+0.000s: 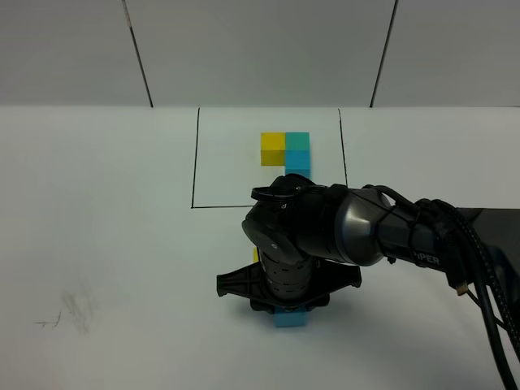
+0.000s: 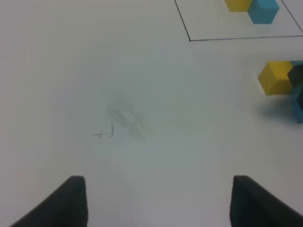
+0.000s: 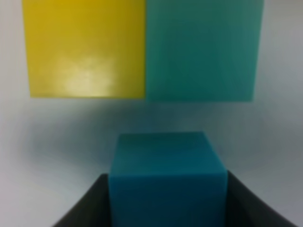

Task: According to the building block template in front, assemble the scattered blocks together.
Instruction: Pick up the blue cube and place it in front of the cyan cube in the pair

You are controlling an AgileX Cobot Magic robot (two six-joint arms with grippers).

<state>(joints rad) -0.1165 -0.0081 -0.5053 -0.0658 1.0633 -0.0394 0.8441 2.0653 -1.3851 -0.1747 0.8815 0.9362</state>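
The template's black outline (image 1: 193, 162) frames joined yellow (image 1: 273, 149), teal-green (image 1: 297, 140) and blue (image 1: 299, 160) cubes at the back. In the right wrist view the loose yellow cube (image 3: 85, 47) and teal-green cube (image 3: 203, 47) sit side by side, touching. My right gripper (image 3: 166, 189) is shut on the sky-blue cube (image 3: 165, 156), just short of the teal-green one. From above, the right gripper (image 1: 288, 302) reaches across the middle; the sky-blue cube (image 1: 290, 318) shows below it, and the arm hides the teal-green cube. My left gripper (image 2: 158, 201) is open and empty over bare table.
The right arm (image 1: 366, 227) and its cables (image 1: 487, 284) cover the table's middle right. A faint grey smudge (image 1: 73, 313) marks the table at the front left. The loose yellow cube (image 2: 277, 77) lies well away from my left gripper.
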